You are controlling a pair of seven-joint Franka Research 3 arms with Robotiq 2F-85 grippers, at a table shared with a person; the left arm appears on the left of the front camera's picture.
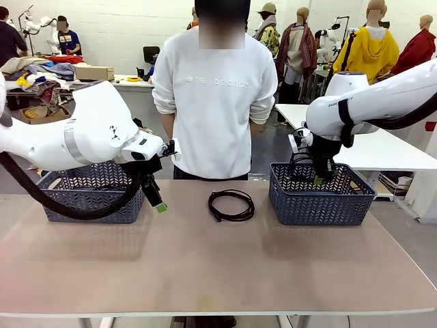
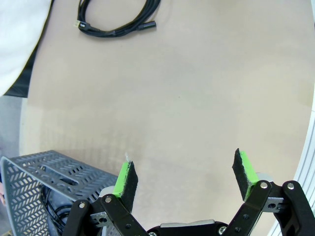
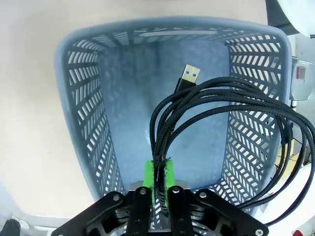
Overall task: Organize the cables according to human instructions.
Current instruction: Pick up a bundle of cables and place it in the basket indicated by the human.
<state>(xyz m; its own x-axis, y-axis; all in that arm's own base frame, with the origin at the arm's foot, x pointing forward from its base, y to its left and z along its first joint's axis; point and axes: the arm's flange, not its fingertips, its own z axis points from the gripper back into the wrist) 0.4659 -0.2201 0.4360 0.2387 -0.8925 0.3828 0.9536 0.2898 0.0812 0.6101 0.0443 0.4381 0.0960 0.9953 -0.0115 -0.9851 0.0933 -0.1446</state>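
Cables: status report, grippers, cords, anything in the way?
Left gripper open, above bare table. Right gripper shut on braided cable, over right basket. One coil lies mid-table. Nothing blocking it.

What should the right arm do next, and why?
Probably open the right tool and let go. It is shut on a braided black cable whose loops and USB plug hang inside the walls of the right-hand basket, so the cable should drop in. A second coil lies on the table for later.
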